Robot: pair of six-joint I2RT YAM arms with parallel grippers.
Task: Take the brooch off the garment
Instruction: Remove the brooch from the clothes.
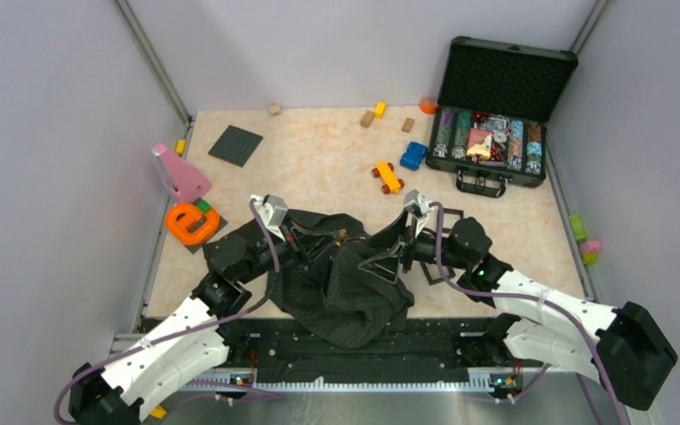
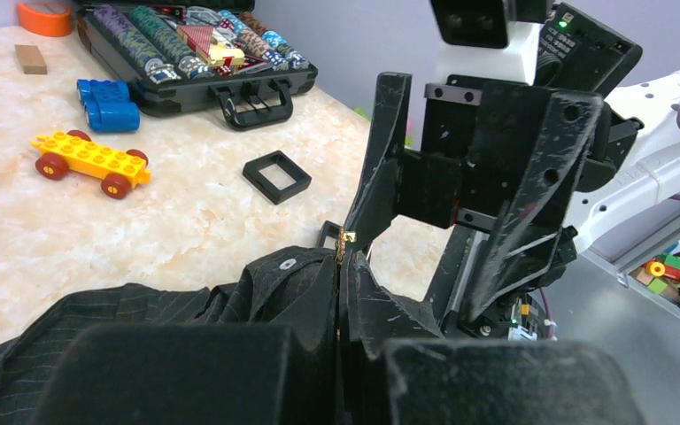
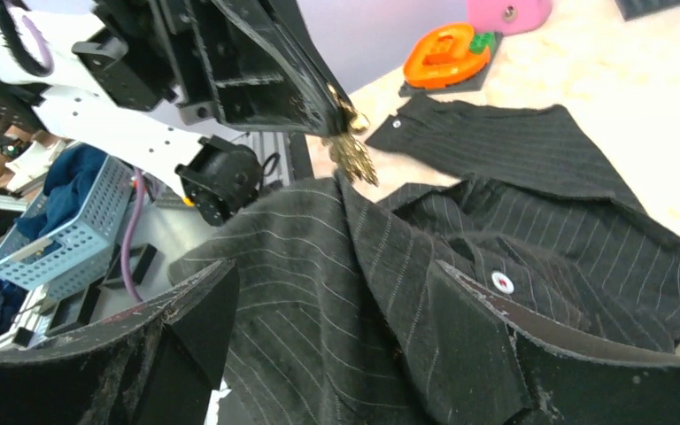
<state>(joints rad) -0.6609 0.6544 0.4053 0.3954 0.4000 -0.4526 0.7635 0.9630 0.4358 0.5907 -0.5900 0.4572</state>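
The garment (image 1: 345,288), a dark pinstriped shirt with white buttons, lies bunched at the table's near edge between both arms. My left gripper (image 1: 323,237) is shut on the small gold brooch (image 2: 347,238), which shows at its fingertips. In the right wrist view the brooch (image 3: 351,155) hangs from the left gripper (image 3: 329,119) just above a raised fold of the shirt (image 3: 336,257). I cannot tell whether it is still pinned. My right gripper (image 3: 332,270) is open, its fingers (image 3: 469,310) wide apart either side of that fold, close opposite the left gripper.
An open poker chip case (image 1: 496,133) stands at the back right. A yellow toy car (image 1: 388,177), a blue brick (image 1: 413,156) and a black square frame (image 2: 276,176) lie beyond the shirt. An orange ring (image 1: 191,221), a pink piece (image 1: 180,173) and a grey baseplate (image 1: 235,144) are at the left.
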